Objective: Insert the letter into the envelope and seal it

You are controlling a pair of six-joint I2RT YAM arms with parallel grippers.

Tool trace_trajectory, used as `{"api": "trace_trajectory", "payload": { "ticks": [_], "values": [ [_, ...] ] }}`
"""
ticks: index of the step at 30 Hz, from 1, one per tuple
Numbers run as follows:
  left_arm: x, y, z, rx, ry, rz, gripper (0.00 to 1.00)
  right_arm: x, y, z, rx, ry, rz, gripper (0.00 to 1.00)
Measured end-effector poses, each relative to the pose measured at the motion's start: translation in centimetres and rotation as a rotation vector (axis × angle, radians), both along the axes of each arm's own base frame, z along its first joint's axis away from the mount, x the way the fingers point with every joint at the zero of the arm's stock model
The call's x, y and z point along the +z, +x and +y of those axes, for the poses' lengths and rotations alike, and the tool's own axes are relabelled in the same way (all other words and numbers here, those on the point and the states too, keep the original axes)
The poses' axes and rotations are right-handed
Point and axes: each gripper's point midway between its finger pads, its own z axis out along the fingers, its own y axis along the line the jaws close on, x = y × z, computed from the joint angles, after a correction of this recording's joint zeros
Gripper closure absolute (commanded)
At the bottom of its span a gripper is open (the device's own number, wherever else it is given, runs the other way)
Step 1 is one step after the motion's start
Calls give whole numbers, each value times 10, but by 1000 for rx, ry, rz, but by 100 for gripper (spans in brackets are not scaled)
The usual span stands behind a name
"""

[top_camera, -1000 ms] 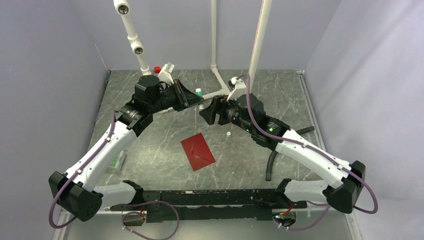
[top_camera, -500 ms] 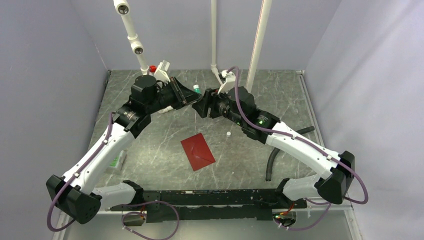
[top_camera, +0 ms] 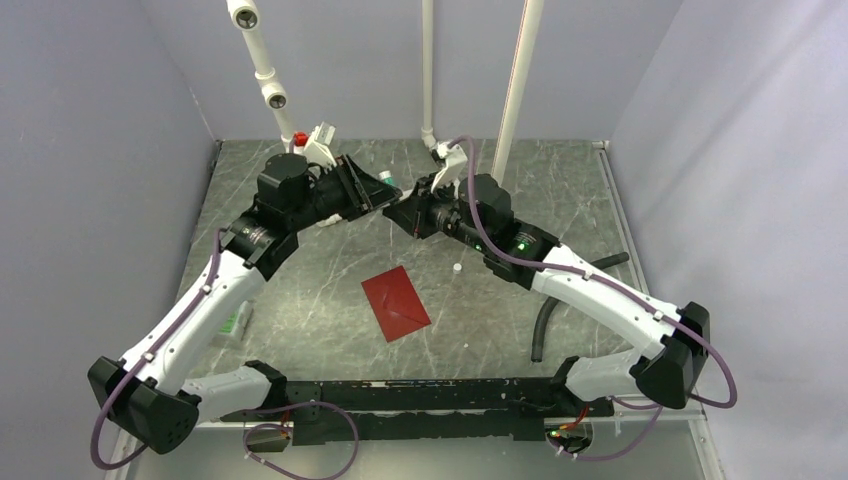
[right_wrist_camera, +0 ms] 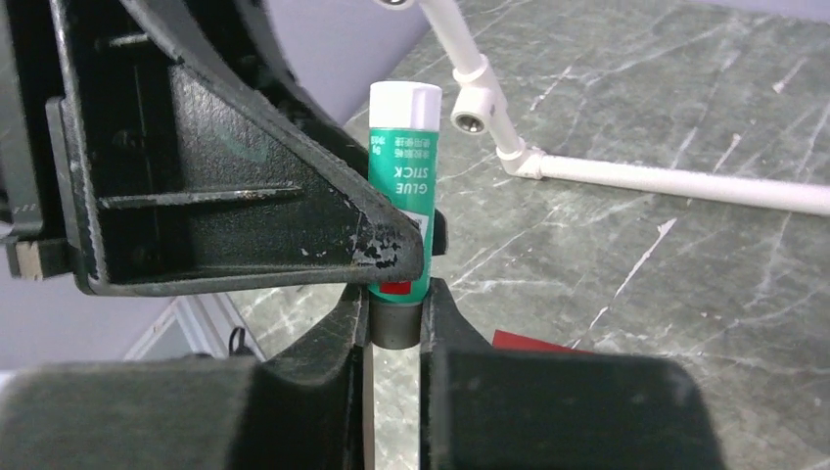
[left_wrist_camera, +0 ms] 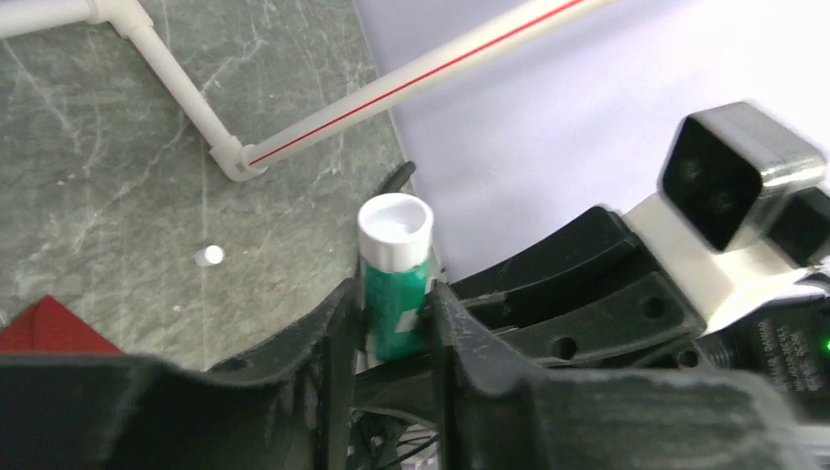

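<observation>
The dark red envelope point(top_camera: 396, 303) lies flat on the table's middle, flap down; its corners show in the wrist views point(left_wrist_camera: 44, 328) point(right_wrist_camera: 533, 343). The letter is out of view. Both grippers meet in the air at the back middle on a green glue stick point(top_camera: 387, 178) with a white end point(left_wrist_camera: 394, 223). My left gripper point(left_wrist_camera: 394, 305) is opening around the green tube point(left_wrist_camera: 394, 294). My right gripper point(right_wrist_camera: 394, 313) is shut on the stick's grey base, below the green label point(right_wrist_camera: 401, 186). In the top view the left gripper point(top_camera: 383, 192) and right gripper point(top_camera: 403, 200) nearly touch.
A small white cap-like piece point(top_camera: 456, 268) lies right of the envelope. White pipe legs point(top_camera: 430, 140) stand at the back. A black hose point(top_camera: 543, 325) lies at the right. A green-and-white packet point(top_camera: 232, 322) sits beside the left arm.
My right arm has swung left to the left gripper and its jaws have shut on the glue stick's base. The left gripper drifted slightly left and back. The envelope has not moved.
</observation>
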Motion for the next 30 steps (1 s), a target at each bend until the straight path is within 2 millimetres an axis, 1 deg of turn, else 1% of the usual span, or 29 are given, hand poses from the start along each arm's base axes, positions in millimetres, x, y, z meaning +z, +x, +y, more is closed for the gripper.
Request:
{"api": "trace_trajectory", "payload": {
  "ticks": [2, 3, 4, 6, 9, 12, 14, 16, 18, 22, 24, 27, 30],
  "values": [
    [0, -2, 1, -9, 9, -9, 30, 3, -3, 0, 43, -20, -42, 100],
    [-2, -4, 0, -17, 12, -2, 22, 5, -5, 0, 65, -28, -66, 100],
    [-4, -7, 0, -28, 18, 5, 17, 7, -9, -1, 107, -44, -99, 100],
    [-6, -11, 2, -56, 26, 15, 13, 12, -17, -4, 175, -70, -154, 100],
    [-6, -17, 5, -122, 40, 39, 11, 16, -32, -11, 286, -117, -238, 100],
    [0, -24, 5, -221, 38, 44, 12, 11, -48, -14, 413, -187, -289, 100],
    [0, -32, 4, -288, 29, 53, 13, 6, -56, -14, 487, -229, -294, 100],
    [-5, -44, 3, -370, 20, 84, 14, 3, -62, -12, 554, -267, -298, 100],
    [-9, -55, 1, -436, 12, 110, 18, -2, -65, -10, 603, -298, -297, 100],
    [-22, -75, 1, -536, 5, 171, 33, -18, -70, -13, 658, -352, -278, 100],
    [-28, -83, 2, -573, 1, 198, 38, -24, -71, -14, 679, -377, -265, 100],
    [-34, -91, 3, -606, -2, 225, 48, -30, -71, -14, 703, -403, -255, 100],
    [-36, -95, 3, -623, -10, 245, 59, -37, -74, -15, 729, -416, -240, 100]
  ]
}}
